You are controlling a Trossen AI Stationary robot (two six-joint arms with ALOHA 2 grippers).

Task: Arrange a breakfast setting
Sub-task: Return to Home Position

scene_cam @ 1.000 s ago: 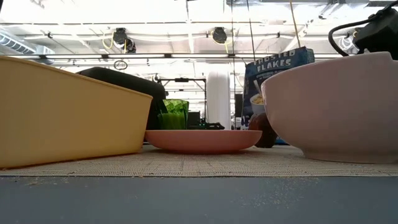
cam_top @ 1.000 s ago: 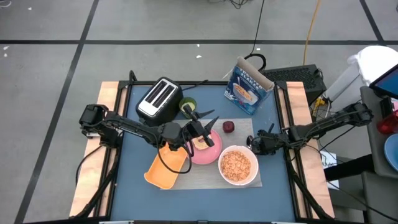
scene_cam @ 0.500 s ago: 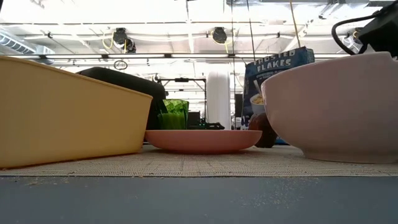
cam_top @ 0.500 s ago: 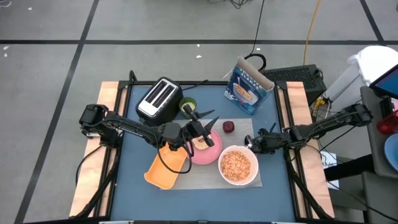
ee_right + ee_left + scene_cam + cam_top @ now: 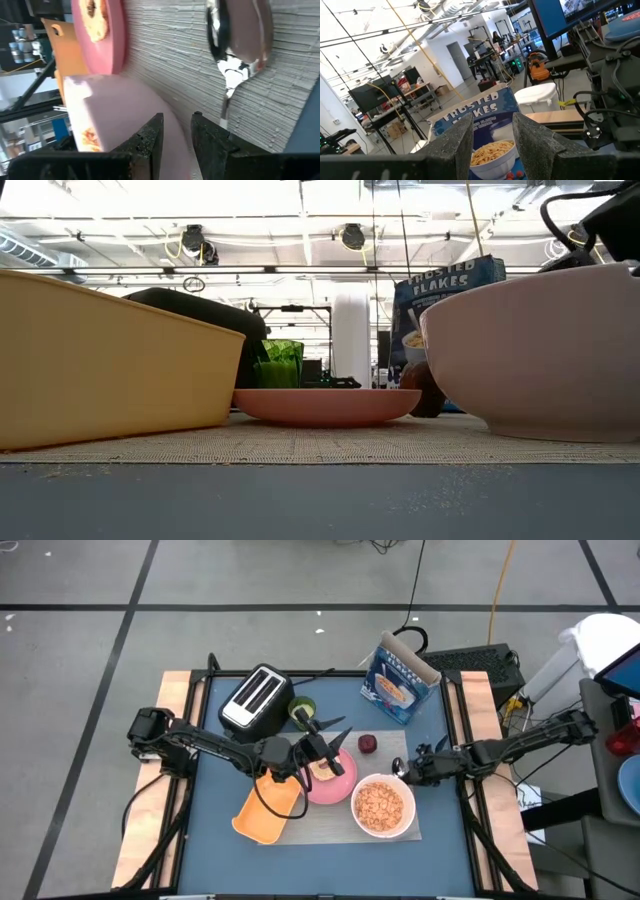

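Note:
The grey mat carries the pink plate with the toasted bagel on it, and the white bowl full of tan cereal. A dark-red fruit lies on the mat's far edge. The spoon lies flat on the mat beside the bowl's right side, its handle running toward my right gripper. My right gripper hovers there, slightly open, with nothing between its fingers. My left gripper is open and empty above the plate's far rim.
The yellow tray overlaps the mat's left end. The black-and-silver toaster stands far left, a green cup beside it, and a blue cereal box far right. Bare blue table shows along the near edge.
My right gripper has risen a little beside the bowl. The bowl, plate and tray have stayed where they were.

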